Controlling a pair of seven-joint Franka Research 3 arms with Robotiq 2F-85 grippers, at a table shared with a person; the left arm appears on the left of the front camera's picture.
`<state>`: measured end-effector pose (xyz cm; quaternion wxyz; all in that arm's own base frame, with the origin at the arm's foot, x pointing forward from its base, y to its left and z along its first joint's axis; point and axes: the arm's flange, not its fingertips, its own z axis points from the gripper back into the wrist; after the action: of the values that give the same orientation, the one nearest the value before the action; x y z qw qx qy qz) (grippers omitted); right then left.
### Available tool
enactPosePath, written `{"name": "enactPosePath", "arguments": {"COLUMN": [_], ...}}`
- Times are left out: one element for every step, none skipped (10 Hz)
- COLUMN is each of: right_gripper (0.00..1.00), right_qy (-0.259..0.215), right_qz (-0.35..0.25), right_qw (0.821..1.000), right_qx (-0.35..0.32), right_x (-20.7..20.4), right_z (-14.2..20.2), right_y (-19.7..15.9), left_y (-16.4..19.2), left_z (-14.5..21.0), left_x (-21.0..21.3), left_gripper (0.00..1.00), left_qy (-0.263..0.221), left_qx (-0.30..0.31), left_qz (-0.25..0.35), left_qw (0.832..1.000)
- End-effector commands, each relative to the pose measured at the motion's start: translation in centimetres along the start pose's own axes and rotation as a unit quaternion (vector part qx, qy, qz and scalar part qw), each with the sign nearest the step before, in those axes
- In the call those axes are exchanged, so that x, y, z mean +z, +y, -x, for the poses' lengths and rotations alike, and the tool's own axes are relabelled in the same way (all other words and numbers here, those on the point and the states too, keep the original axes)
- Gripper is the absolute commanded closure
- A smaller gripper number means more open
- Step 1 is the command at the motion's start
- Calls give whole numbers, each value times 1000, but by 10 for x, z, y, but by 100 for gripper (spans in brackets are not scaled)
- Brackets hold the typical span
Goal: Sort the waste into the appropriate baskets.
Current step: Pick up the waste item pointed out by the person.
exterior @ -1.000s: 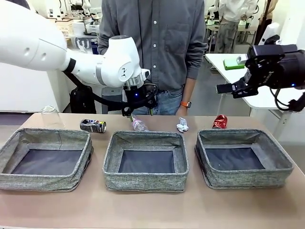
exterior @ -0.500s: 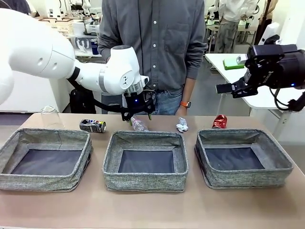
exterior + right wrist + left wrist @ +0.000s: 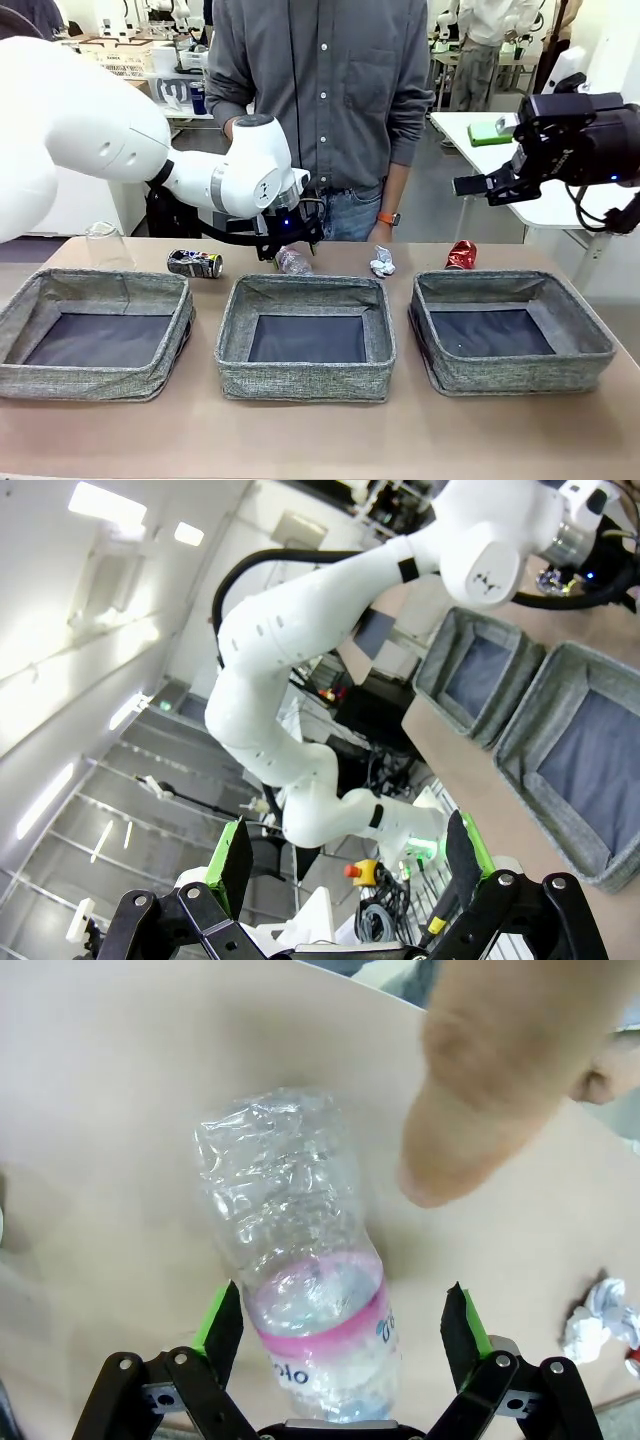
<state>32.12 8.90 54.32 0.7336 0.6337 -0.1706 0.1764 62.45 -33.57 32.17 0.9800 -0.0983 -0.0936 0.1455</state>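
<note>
A clear plastic bottle [image 3: 293, 262] with a pink label lies on the table behind the middle basket [image 3: 305, 290]. My left gripper [image 3: 285, 244] is down over it. In the left wrist view the bottle [image 3: 295, 1250] lies between the open fingers [image 3: 222, 1322], which are not touching it. A clear cup [image 3: 105, 243], a dark printed can [image 3: 195, 263], a white paper wad [image 3: 383, 264] and a crushed red can [image 3: 461, 255] stand along the far side. My right gripper [image 3: 468, 185] hangs open and empty, high above the right basket [image 3: 510, 283]. The left basket [image 3: 100, 281] is empty.
A person stands at the far edge, one hand [image 3: 380, 232] near the paper wad. In the left wrist view that hand [image 3: 480, 1090] is close beside the bottle, with the paper wad [image 3: 600, 1320] farther off. A side table [image 3: 530, 210] is at the right.
My left gripper has come down, close over the bottle, still open. The right arm has not moved.
</note>
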Motion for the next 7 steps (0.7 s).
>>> {"name": "enactPosePath", "arguments": {"right_gripper": [0, 0, 0, 0, 0, 0, 0], "right_qy": [-7, -7, -7, -7, -7, -7, -7], "right_qz": [-11, -11, -11, -11, -11, -11, -11], "right_qw": [1000, 1000, 1000, 1000, 1000, 1000, 1000], "right_qx": [14, 14, 14, 14, 14, 14, 14], "right_x": [-2, -2, -2, -2, -2, -2, -2], "right_z": [-1, -1, -1, -1, -1, -1, -1], "right_y": [-1, -1, -1, -1, -1, -1, -1], "left_y": [3, 3, 3, 3, 4, 4, 5], "left_z": [5, 5, 5, 6, 5, 5, 5], "left_x": [-2, -3, -4, -4, -3, -4, -4], "left_gripper": [0, 0, 0, 0, 0, 0, 60], "left_qy": [-22, -22, -23, -24, -28, -34, -36], "left_qx": [16, 16, 16, 14, 16, 15, 14], "left_qz": [-20, -23, -25, -27, -30, -44, -49], "left_qw": [999, 999, 999, 999, 999, 998, 998]}}
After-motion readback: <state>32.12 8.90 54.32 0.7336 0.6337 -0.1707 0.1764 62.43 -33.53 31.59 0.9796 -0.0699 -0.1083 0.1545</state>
